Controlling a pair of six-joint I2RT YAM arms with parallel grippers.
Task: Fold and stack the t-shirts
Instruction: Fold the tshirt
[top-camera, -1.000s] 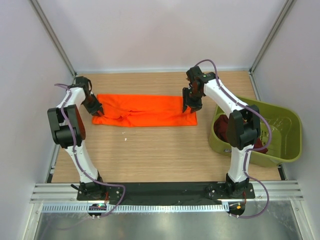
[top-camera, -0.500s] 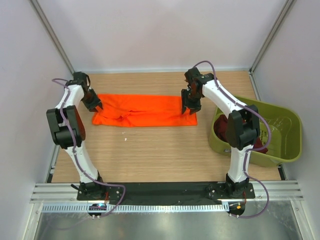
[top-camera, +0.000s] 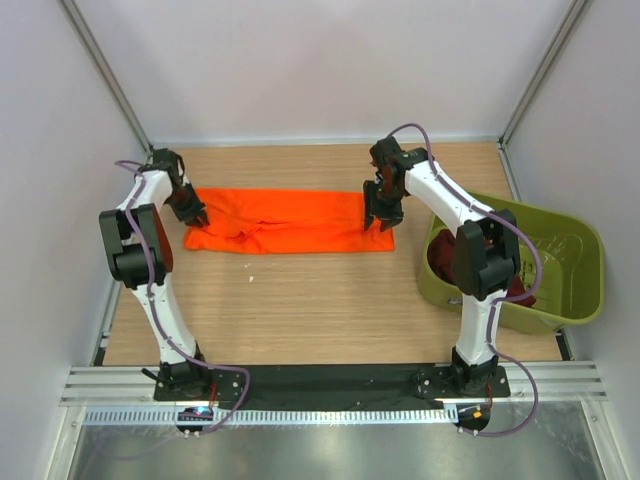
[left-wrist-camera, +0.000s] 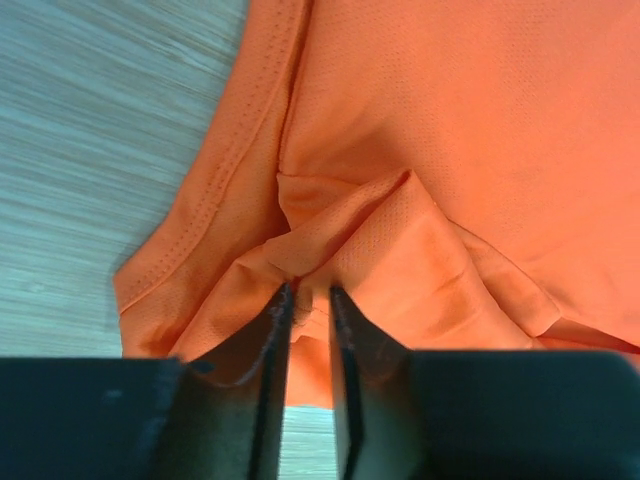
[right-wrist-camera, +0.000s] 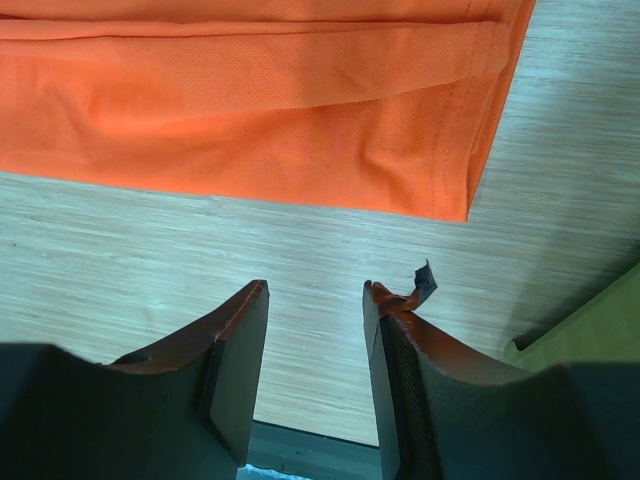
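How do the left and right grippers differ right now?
The left gripper has its jaws pinched on a bunched fold of the orange t-shirt; the right gripper has its jaws open and empty. The left is over cloth, the right over the shirt's right end. Both are at the shirt's ends.

An olive-green plastic tub sits at the right edge of the light wooden table. A small white speck lies on the bare wood left of centre. A black strip runs along the near edge.
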